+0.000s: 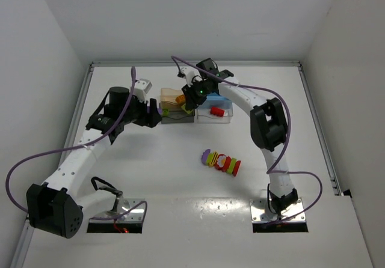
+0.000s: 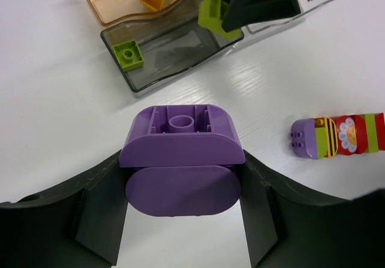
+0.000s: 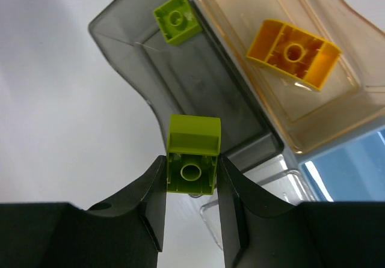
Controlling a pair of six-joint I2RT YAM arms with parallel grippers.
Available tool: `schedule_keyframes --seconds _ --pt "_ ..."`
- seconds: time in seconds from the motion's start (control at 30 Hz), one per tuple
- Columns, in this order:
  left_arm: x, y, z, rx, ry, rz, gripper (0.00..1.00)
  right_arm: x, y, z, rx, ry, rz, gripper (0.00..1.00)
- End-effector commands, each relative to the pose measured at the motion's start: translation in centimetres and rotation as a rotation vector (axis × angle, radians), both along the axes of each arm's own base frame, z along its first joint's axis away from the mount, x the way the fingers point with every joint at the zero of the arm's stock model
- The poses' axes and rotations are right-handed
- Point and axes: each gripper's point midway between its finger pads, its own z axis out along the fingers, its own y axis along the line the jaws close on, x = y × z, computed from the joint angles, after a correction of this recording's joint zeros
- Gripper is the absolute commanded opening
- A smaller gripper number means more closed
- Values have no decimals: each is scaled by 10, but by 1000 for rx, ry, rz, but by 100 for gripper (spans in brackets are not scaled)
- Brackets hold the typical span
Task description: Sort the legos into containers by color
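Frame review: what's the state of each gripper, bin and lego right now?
Left gripper: shut on purple lego.
Right gripper: shut on green lego, by the dark grey bin's corner.
Tan bin: holds one yellow lego.
Dark grey bin: holds one small green lego.
Clear bin: holds one red lego.
Blue bin: contents hidden.
Lego row: unsorted, lying on table.

The top camera hangs high over the table's (image 1: 180, 184) near edge and looks down across all of it. Each wrist camera rides low and close, tipped steeply downward. Both wrist views share the grey bin (image 2: 174, 48) and tan bin (image 2: 114, 3), from different angles.
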Motion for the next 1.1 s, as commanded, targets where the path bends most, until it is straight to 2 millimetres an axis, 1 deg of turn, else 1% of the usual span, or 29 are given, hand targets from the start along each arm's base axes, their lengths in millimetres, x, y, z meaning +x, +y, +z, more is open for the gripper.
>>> schedule_keyframes --seconds 0.0,0.07,0.1,0.17,0.2,0.27,0.3,0.33,0.37,0.4,0.43,0.47,0.5,0.53,0.57,0.6,0.63,0.67,0.7,0.73,0.77,0.8,0.83,0.87,0.9,0.93,0.97,1.0,1.07 --pt "5 -2 18 -18 -49 -24 0 26 2 14 -9 -114 -15 0" --pt "5 -3 16 -12 -45 -40 0 29 1 12 -18 -118 -22 6" --pt "4 -3 11 -2 -41 -46 0 28 7 11 -16 -120 -13 18" --pt "3 -5 9 -3 -35 -68 0 28 6 11 -19 -126 -7 40" --pt "3 -5 9 5 -41 -75 0 26 5 9 -25 -115 -6 56" --pt "4 -5 9 12 -46 -79 0 20 9 8 -22 -104 9 68" --pt "2 -4 4 24 -40 -87 0 20 10 13 -16 -106 2 76" --pt "2 -4 3 24 -40 -87 0 20 10 20 -10 -116 1 76" --pt "-1 -5 -1 35 -40 -114 0 16 11 20 -1 -95 3 77" --pt "-1 -6 -1 30 -39 -122 0 16 11 28 9 -101 -5 77" --pt "-4 -7 -8 39 -38 -143 0 13 14 44 40 -109 -1 77" --pt "-8 -12 -12 28 -32 -182 0 8 15 52 61 -100 0 77" --pt "-10 -16 -9 18 -61 -217 0 -1 17 62 121 -44 -1 77" --pt "-22 -24 -13 1 -71 -295 0 -7 16 74 160 -17 -2 76" --pt "-27 -27 -15 -10 -80 -326 0 -11 10 96 210 -8 -11 76" --pt "-29 -30 -14 -17 -107 -358 0 -30 13 105 291 87 17 74" --pt "-40 -36 -19 -25 -112 -400 0 -40 13 113 344 140 29 74" --pt "-44 -41 -20 -22 -128 -427 0 -47 10 123 401 191 34 74" --pt "-46 -44 -20 -8 -145 -438 0 -71 15 139 497 315 79 74" --pt "-50 -51 -20 0 -165 -466 0 -81 17 145 538 373 99 74" --pt "-50 -50 -18 16 -180 -453 0 -95 17 153 587 449 144 74" --pt "-48 -52 -15 21 -198 -452 0 -106 20 154 609 515 137 74" --pt "-47 -54 -11 24 -218 -452 0 -111 19 154 618 545 141 74" --pt "-48 -57 -12 41 -221 -449 0 -127 25 147 603 601 159 74" --pt "-48 -58 -13 54 -223 -444 0 -133 29 146 595 615 167 74" --pt "-49 -64 -12 61 -237 -454 0 -139 30 147 594 623 182 74" --pt "-45 -62 -11 85 -250 -425 0 -145 31 143 583 646 182 74" --pt "-45 -63 -9 94 -262 -418 0 -150 34 145 576 645 186 74" --pt "-45 -66 -8 98 -264 -399 0 -153 36 139 558 654 169 74"
